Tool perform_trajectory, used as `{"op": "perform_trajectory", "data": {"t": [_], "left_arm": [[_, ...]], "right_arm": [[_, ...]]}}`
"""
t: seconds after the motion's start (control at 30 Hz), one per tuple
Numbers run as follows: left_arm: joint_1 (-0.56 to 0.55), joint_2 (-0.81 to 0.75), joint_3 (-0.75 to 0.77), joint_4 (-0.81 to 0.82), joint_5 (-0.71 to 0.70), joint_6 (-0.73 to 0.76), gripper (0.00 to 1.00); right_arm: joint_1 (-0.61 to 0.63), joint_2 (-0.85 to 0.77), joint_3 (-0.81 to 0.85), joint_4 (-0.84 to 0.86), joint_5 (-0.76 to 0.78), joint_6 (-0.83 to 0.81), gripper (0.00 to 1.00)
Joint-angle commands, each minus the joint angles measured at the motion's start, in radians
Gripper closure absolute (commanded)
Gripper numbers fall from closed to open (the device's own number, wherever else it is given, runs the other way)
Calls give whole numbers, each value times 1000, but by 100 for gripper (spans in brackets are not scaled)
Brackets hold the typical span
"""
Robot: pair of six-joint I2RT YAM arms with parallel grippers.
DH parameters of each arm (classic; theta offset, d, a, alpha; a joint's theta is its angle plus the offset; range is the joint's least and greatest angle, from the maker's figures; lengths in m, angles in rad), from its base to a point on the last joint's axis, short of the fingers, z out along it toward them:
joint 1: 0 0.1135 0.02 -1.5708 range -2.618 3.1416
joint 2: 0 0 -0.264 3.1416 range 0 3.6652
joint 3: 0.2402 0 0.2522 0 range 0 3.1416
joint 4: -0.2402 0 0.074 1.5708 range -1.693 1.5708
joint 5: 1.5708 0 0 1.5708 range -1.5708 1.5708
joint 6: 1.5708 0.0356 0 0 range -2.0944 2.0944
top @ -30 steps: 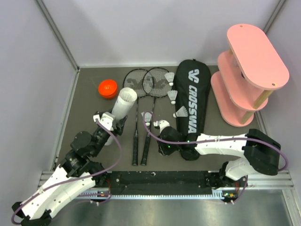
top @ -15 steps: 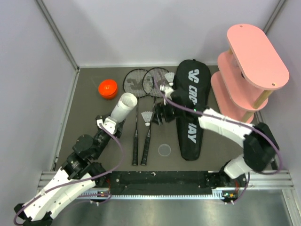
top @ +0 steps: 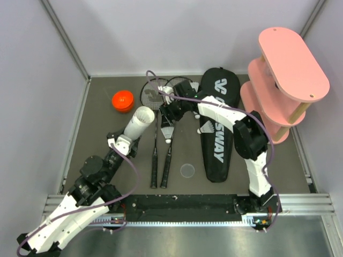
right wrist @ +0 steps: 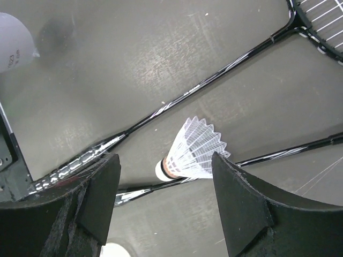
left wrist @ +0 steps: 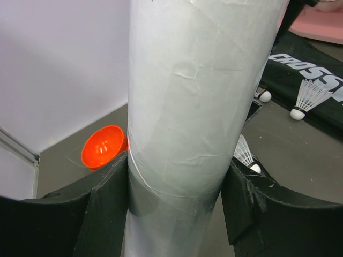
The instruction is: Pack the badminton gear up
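**Left gripper** [left wrist: 177,199]: clamped on the tube [top: 135,127], one finger pressed against each side low on its body.

**Tube:** white, held tilted off the table [top: 96,123]. Its open mouth points up and toward the far side, just left of the rackets.

**Bowl** [top: 122,100]: orange, hollow side up on the table toward the far-left corner. It is near the tube's mouth but apart from it.

**Right gripper** [right wrist: 165,168]: fingers stand apart with nothing between the pads. The arm reaches across the bag and hovers over the racket shafts.

**Shuttlecock** [right wrist: 192,150]: white, on its side directly below the right gripper. It lies across one racket shaft, ungripped.

**Rackets** [top: 154,170]: two, black, lying side by side on the table between the tube and the bag. The heads are at the far end, and the handles draw together toward the arm bases.

**Bag** [top: 217,152]: black and racket-shaped, flat on the table right of the rackets with its wide end far. The arm partly covers its white lettering.

**Second shuttlecock** [left wrist: 311,95]: resting on the bag beside the lettering. Another cork tip shows just past the tube's edge in the left wrist view, the rest hidden.

**Shelf** [top: 289,59]: pink, tiered, standing right of the bag.

**Disc** [top: 187,170]: small, clear and round, flat on the table between the racket handles and the bag.
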Motion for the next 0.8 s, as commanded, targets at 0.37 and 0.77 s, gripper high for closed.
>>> {"op": "perform_trajectory", "data": {"t": [0.37,0.77], "left_arm": [[2,11,-1,74,40,27,100],[0,22,-5,76,40,33,100]], "right_arm": [[-32,215,286,-265,-154,-211,35],[-28,244,288,-274,-212,-238,66]]}}
